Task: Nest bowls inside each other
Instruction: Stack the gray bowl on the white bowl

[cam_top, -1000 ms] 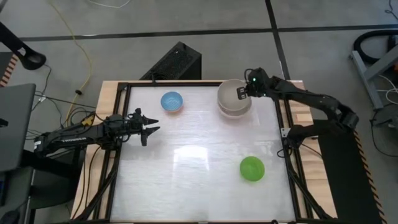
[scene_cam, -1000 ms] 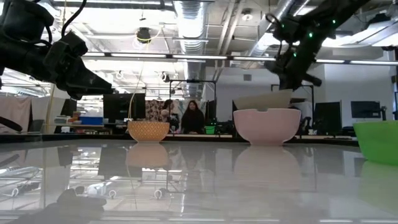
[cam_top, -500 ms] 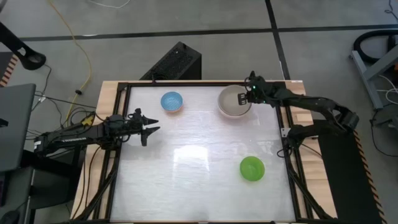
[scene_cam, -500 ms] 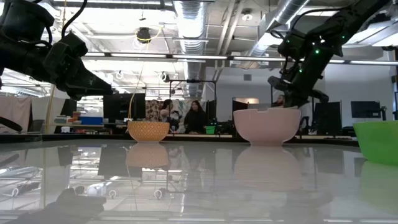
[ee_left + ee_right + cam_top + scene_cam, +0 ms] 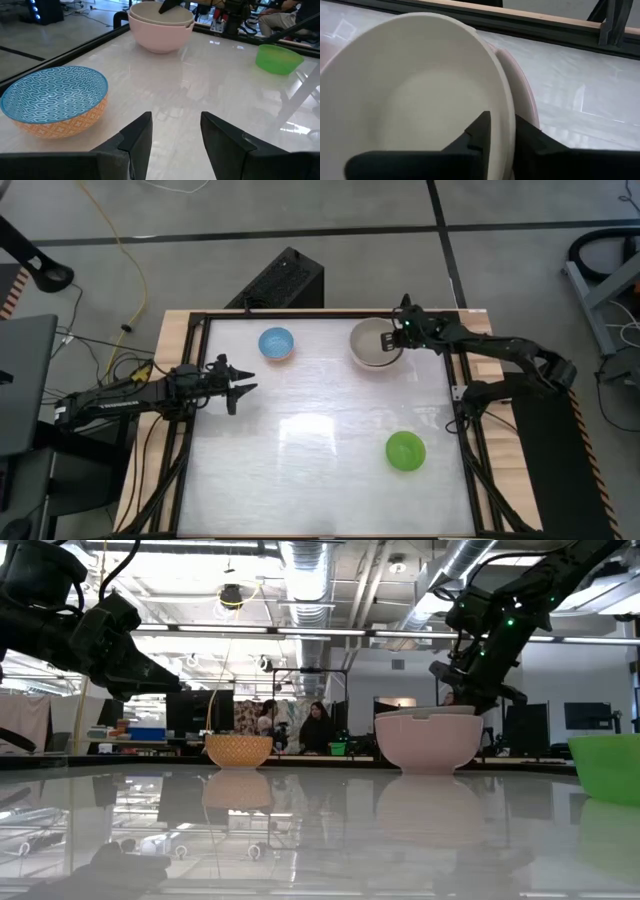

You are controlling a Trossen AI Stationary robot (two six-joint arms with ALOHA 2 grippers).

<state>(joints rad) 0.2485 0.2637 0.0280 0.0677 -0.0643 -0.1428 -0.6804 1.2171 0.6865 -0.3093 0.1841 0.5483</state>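
The grey-beige bowl [image 5: 375,343] sits level inside the pale pink bowl [image 5: 428,745] at the table's far right. My right gripper [image 5: 502,124] is open and stands astride the grey-beige bowl's rim on its right side. The light blue bowl [image 5: 276,343], orange on the outside, rests on its base at the far left. The green bowl [image 5: 405,451] stands on its base at the near right. My left gripper [image 5: 243,387] hovers open at the table's left edge, near the blue bowl [image 5: 55,100], with nothing between its fingers. My right gripper has one finger inside the grey-beige bowl and one outside, astride its rim [image 5: 508,117] on the side toward the table's right edge. It slants down from the right. A narrow gap shows beside the inner finger [image 5: 481,131]. Whether the outer finger touches the rim, I cannot tell.
Black frame rails [image 5: 452,395] run along the table's edges. A black box [image 5: 280,280] lies on the floor beyond the far edge. The middle of the white table [image 5: 310,430] is bare between the bowls. People [image 5: 312,728] sit in the room beyond.
My right gripper has gone down with the grey-beige bowl. The bowl hung tilted above the pink bowl a second ago and now sits level inside it. The pink, blue and green bowls have stayed where they were.
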